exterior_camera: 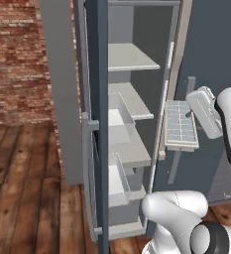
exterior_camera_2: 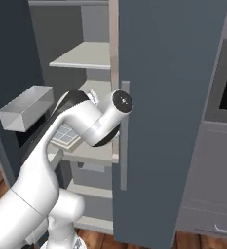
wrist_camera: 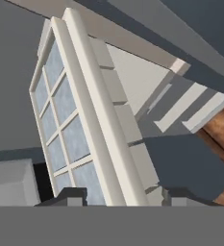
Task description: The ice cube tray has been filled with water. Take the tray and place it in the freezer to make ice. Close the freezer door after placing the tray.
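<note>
Ice cube tray (exterior_camera: 181, 125), gripped by the end effector (wrist_camera: 118, 194), should stay level while entering the freezer (exterior_camera: 129, 114) above its shelf (exterior_camera: 132, 151).

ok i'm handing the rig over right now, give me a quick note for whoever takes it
Gripper: shut on the ice cube tray, holding it by one edge in the air.
Tray: in front of the open freezer, level with its middle shelves, not yet resting on any shelf.
Freezer door: swung wide open, its bins facing inward.
Done: tray picked up and brought to the freezer.
Left: slide the tray onto a shelf, release, pull the arm out, close the freezer door.
</note>
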Motion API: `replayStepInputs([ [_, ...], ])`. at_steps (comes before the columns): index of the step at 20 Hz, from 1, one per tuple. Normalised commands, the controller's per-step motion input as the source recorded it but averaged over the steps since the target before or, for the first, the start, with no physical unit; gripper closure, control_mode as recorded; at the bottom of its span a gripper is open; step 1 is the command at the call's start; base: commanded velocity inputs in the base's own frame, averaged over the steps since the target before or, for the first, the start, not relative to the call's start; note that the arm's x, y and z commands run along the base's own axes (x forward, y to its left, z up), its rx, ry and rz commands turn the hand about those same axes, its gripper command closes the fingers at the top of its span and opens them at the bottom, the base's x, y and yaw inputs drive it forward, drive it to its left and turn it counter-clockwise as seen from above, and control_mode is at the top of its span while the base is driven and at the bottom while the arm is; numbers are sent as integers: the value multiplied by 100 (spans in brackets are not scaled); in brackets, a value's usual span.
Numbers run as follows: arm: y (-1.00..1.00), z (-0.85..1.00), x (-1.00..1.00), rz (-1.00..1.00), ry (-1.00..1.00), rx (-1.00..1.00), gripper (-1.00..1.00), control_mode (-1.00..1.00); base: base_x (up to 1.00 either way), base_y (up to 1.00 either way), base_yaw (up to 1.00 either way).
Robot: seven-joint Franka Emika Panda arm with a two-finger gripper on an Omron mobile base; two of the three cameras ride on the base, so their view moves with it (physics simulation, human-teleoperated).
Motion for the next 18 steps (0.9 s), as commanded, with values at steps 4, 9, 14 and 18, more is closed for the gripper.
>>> replayStepInputs([
  [4,0,0,0,0,0,0,100,100,0,-23,44],
  [9,0,0,0,0,0,0,100,100,0,-20,38],
  [14,0,-1,0,3,-1,0,100,-100,0,-3,19],
  [18,1,-3,0,6,-6,-2,100,-100,0,0,0],
])
